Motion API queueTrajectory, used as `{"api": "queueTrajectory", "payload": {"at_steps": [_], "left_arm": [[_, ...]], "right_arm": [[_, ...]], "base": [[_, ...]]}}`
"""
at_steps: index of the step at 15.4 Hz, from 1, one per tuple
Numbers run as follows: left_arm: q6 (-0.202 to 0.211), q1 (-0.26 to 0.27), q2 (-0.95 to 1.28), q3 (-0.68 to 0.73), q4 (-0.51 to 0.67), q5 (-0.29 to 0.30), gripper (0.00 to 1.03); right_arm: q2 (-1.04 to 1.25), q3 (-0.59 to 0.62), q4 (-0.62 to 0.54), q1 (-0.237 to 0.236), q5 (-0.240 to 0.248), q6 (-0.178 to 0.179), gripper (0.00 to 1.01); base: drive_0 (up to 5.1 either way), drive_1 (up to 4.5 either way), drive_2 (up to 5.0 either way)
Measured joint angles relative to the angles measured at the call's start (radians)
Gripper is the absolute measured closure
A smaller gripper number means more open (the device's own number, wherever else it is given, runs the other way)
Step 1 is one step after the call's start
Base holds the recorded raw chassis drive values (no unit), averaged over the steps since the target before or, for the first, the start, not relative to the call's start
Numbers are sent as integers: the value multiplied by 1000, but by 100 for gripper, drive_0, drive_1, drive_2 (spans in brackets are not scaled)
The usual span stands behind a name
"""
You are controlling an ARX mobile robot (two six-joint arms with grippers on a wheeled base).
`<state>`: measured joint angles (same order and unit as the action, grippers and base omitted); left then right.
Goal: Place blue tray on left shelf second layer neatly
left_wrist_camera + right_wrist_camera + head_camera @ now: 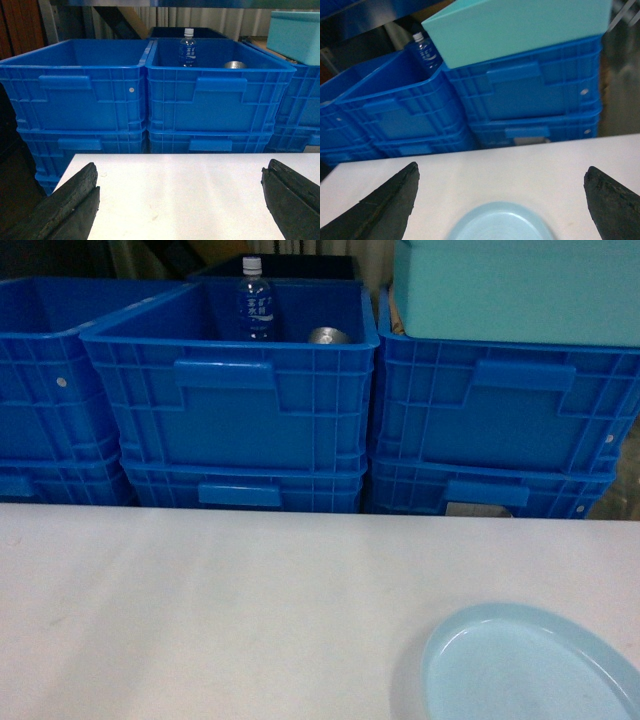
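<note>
The blue tray (pixel 530 665), a pale shallow dish, lies on the white table (pixel 200 600) at its near right edge, partly cut off by the frame. In the right wrist view the tray (pixel 500 225) sits low in the frame. My right gripper (pixel 502 170) is open above it, one finger on each side, touching nothing. My left gripper (pixel 182 167) is open over bare tabletop with nothing between its fingers. Neither gripper shows in the head view. The left shelf and its second layer I cannot make out.
Deep bright-blue crates (pixel 240 410) stand stacked in a row just behind the table. The middle crate holds a water bottle (pixel 255 300) and a metal can (pixel 328 336). A big turquoise box (pixel 520 290) rests on the right crate.
</note>
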<state>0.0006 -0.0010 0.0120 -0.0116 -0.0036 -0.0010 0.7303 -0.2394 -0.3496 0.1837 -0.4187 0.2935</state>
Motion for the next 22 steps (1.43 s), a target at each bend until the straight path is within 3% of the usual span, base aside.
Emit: {"api": "queueTrajectory", "payload": {"at_steps": [2, 3, 4, 6, 9, 12, 14, 18, 22], "left_arm": [[0, 0, 0, 0, 0, 0, 5], [0, 0, 0, 0, 0, 0, 5], [0, 0, 0, 0, 0, 0, 5], [0, 0, 0, 0, 0, 0, 5], [0, 0, 0, 0, 0, 0, 5], [0, 0, 0, 0, 0, 0, 5], [0, 0, 0, 0, 0, 0, 5], [0, 0, 0, 0, 0, 0, 5], [0, 0, 0, 0, 0, 0, 5]], "right_arm": [[319, -84, -63, 7, -144, 126, 3], [482, -100, -104, -1, -167, 164, 3], [587, -101, -138, -5, -155, 194, 3], [649, -73, -209, -22, -92, 212, 3], [678, -20, -252, -31, -56, 214, 3], [698, 38, -294, 19, -52, 203, 3], [737, 76, -336, 19, -52, 198, 3], [790, 130, -430, -58, 5, 204, 3], [858, 130, -491, -126, 68, 269, 3]], "base": [[0, 0, 0], [0, 0, 0], [0, 0, 0], [0, 0, 0], [0, 0, 0], [0, 0, 0], [0, 0, 0], [0, 0, 0], [0, 0, 0]]}}
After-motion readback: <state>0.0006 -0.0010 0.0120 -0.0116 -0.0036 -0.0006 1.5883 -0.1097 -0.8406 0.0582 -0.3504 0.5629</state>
